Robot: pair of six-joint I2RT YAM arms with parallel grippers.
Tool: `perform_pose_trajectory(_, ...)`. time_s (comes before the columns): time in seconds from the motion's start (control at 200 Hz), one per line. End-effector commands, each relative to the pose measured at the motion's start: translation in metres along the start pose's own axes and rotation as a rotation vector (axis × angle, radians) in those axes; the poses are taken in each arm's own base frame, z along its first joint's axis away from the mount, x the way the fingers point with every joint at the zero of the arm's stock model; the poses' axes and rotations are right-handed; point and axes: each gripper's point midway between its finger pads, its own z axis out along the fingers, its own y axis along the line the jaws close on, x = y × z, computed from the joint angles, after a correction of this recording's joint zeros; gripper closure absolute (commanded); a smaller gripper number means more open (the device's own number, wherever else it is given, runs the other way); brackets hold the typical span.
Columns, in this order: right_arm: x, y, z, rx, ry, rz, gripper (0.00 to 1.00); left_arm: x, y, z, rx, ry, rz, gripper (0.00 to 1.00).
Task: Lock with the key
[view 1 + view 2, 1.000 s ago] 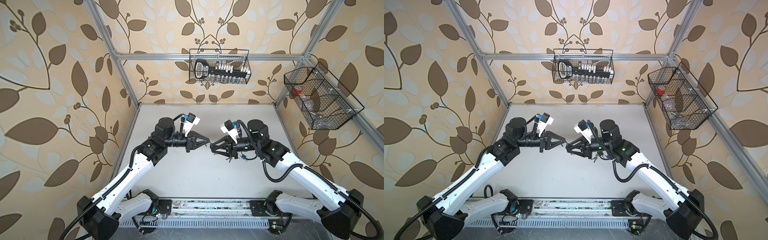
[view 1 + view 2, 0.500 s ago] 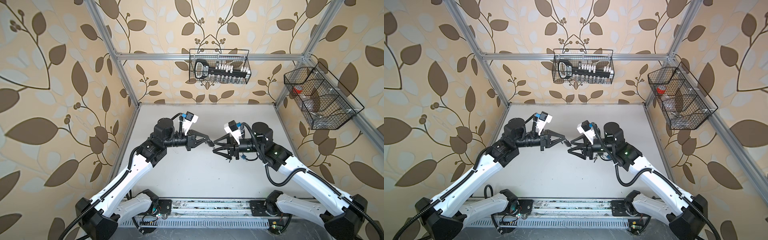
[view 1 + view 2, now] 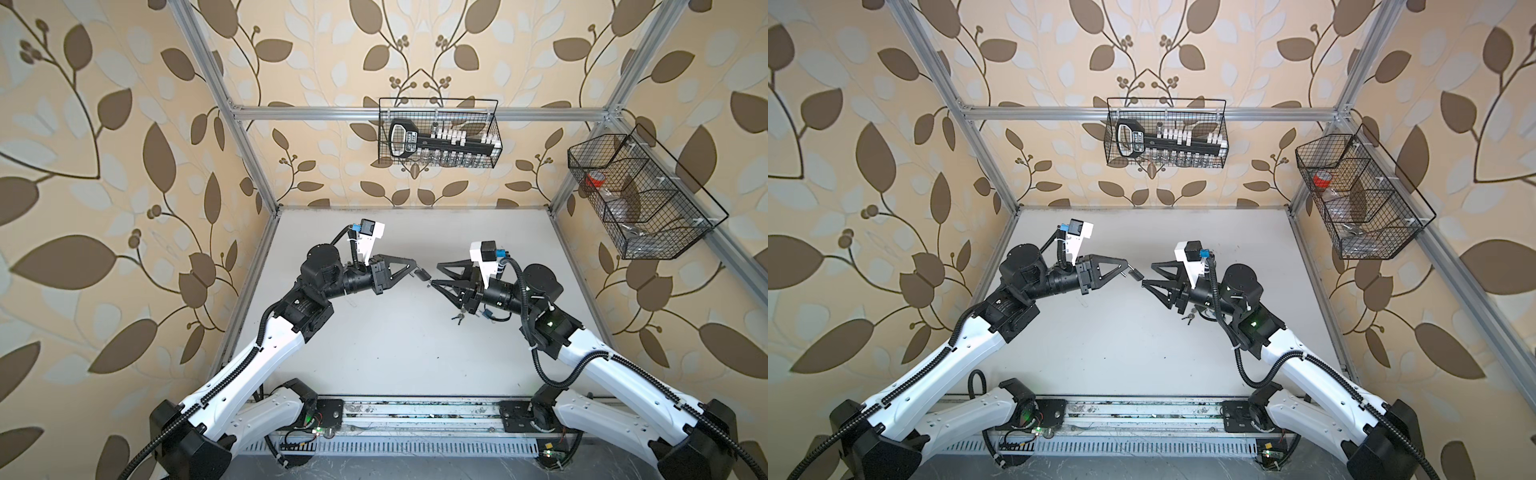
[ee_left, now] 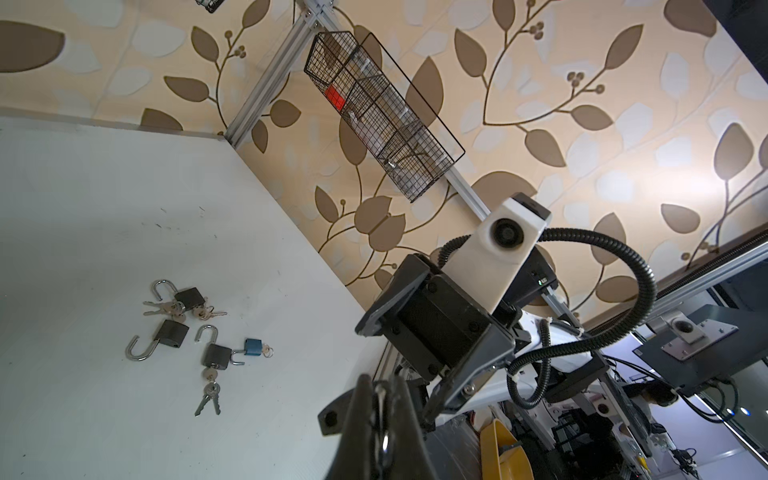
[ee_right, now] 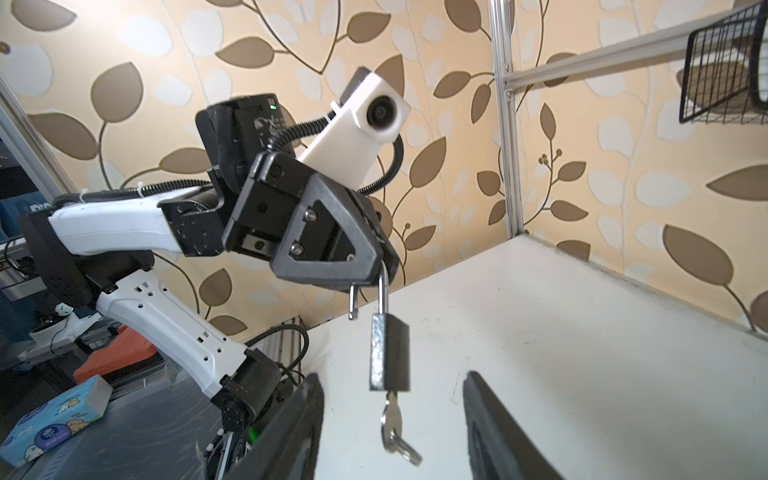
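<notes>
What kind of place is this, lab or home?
Probably a robot test cell, not a home: metal frame with wallpaper panels, two robot arms on a base rail, wire baskets hung on the frame.

Right tool [image 3: 435,273] spread wider; left tool [image 3: 414,269], padlock [image 3: 422,274] lifted slightly.

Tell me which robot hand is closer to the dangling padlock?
Left. The left gripper is shut on the shackle of the padlock, which hangs from it. The right gripper is open, facing the padlock from close by, not gripping it.
</notes>
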Motion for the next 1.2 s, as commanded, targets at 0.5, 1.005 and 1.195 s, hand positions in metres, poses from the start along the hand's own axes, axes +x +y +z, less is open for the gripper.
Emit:
perform_pose_trajectory(0.5,-0.017,0.007,0.022,-0.110,-0.052,-0.123,0.66,-0.019,-0.040,-0.004,0.127,-0.088,0.050,1.00)
perform_pose_trajectory(1.005,-0.017,0.022,0.017,-0.169,-0.075,-0.110,0.67,-0.015,-0.038,0.000,0.127,-0.074,0.044,1.00)
perform_pose_trajectory(1.195,-0.008,0.017,0.017,-0.147,-0.057,-0.086,0.71,-0.015,-0.038,0.000,0.128,-0.074,0.045,1.00)
